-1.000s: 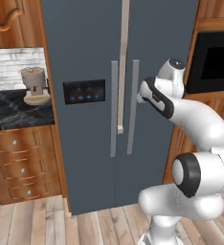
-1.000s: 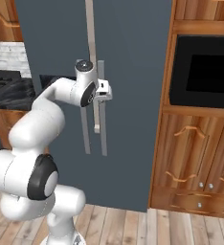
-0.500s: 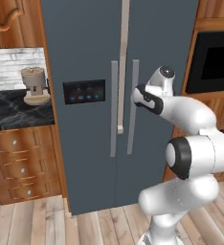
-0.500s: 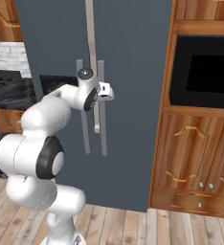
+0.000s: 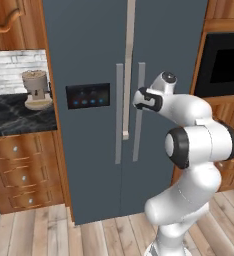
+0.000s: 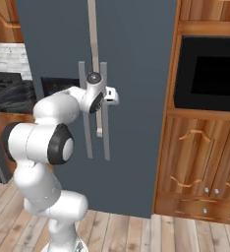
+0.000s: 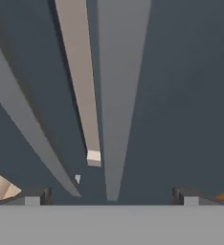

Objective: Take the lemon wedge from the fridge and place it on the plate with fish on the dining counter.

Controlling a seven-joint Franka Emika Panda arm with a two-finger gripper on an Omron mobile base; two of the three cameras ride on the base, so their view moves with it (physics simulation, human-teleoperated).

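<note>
Two doors: fridge (image 5: 89, 60) shut; the lemon wedge presumably sits inside, unseen.
Gripper (image 7: 109, 195): jaws spread wide, empty, at the right handle (image 5: 139, 110).
Handling: handle looks rigid, smooth; grasp mid-length. Wedge likely light, soft.

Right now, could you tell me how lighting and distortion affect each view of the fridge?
Left base view: flat, even light, fridge sharp, no glare. Right base view: the same, soft handle shadows. Hand view: handles stretch and converge steeply in perspective, edges slightly blurred.
</note>
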